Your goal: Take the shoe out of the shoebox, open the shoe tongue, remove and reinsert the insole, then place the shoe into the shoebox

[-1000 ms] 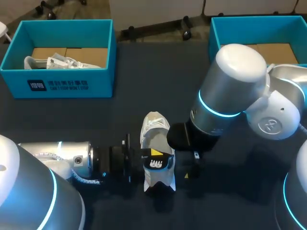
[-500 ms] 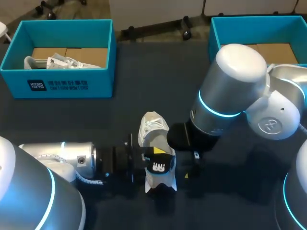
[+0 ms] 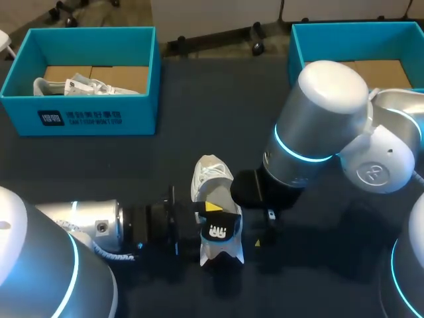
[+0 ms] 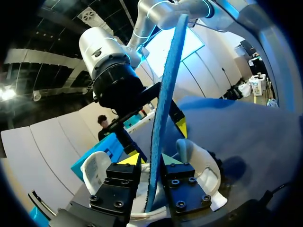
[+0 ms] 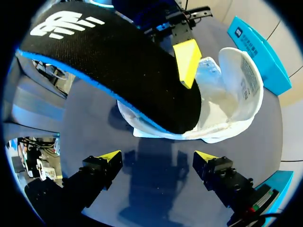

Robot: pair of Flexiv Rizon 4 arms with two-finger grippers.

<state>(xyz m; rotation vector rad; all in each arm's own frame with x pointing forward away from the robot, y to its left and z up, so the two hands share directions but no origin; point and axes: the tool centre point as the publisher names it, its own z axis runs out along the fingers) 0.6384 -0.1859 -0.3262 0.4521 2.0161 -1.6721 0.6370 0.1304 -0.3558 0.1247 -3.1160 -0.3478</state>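
Note:
A white shoe (image 3: 211, 189) lies on the dark table in the middle, and in the right wrist view the shoe (image 5: 227, 104) is just ahead of my right gripper. Its black insole (image 3: 222, 232), blue underneath, stands on edge with one end down in the shoe (image 4: 199, 161). My left gripper (image 4: 149, 160) holds its fingers either side of the insole (image 4: 163, 99), slightly parted, with a thin gap at one finger. My right gripper (image 5: 155, 158) stands wide open beside the shoe, holding nothing. In the head view my right arm (image 3: 318, 132) partly hides that gripper.
A blue shoebox (image 3: 79, 116) at the back left holds another white shoe (image 3: 83, 85). A second blue shoebox (image 3: 311, 40) stands at the back right, partly behind my right arm.
My left gripper's fingers have parted a little around the insole, and the left arm has drawn back slightly to the left. The shoe and the right arm have stayed put.

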